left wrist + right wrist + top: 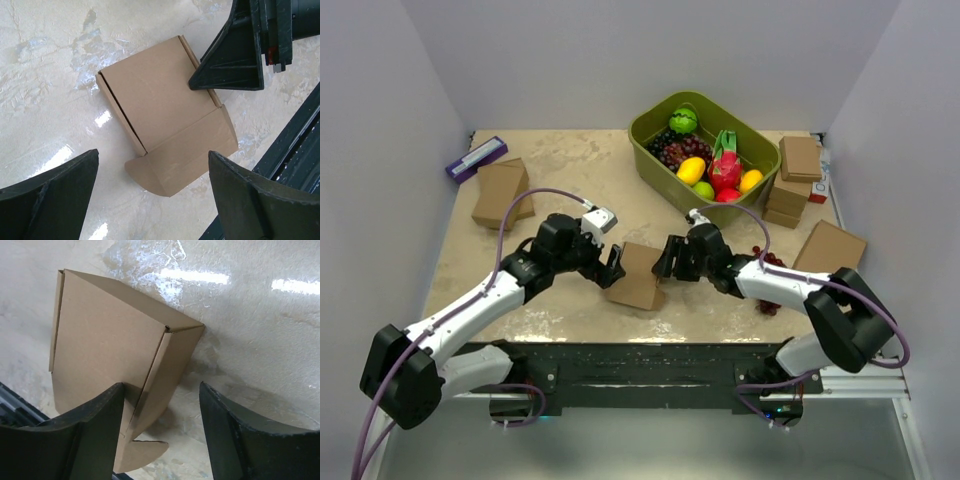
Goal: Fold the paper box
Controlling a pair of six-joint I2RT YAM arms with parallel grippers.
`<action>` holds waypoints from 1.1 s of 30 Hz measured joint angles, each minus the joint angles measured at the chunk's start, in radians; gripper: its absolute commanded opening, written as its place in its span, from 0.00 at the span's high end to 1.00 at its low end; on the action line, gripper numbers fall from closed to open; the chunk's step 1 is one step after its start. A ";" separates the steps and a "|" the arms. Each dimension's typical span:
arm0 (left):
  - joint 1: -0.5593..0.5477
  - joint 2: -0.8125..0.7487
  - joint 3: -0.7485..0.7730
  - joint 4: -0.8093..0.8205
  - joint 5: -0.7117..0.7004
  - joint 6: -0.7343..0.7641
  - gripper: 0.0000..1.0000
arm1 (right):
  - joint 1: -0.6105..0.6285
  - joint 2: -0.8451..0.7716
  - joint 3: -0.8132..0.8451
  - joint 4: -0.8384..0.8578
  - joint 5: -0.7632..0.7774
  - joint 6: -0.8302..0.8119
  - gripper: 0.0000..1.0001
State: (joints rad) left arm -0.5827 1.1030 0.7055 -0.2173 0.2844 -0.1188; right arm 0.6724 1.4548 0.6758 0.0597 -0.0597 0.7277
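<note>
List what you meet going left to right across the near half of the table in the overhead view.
Left claw → paper box → right claw → flat cardboard box.

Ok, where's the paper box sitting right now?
In the top view the paper box lies at the centre near the table's front edge, between the left fingers and the right fingers, well in front of the green fruit basket.

paper box [638, 277]: 1 | green bin [648, 158]: 1 | purple item [475, 158]: 1
</note>
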 measured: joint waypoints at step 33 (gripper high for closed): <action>0.016 -0.117 -0.263 0.293 -0.106 -0.457 0.00 | -0.071 -0.094 -0.129 0.138 -0.071 0.091 1.00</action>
State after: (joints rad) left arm -0.5667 0.9855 0.4423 0.0757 0.1780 -0.5758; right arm 0.6010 1.3605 0.5472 0.1974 -0.1303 0.8185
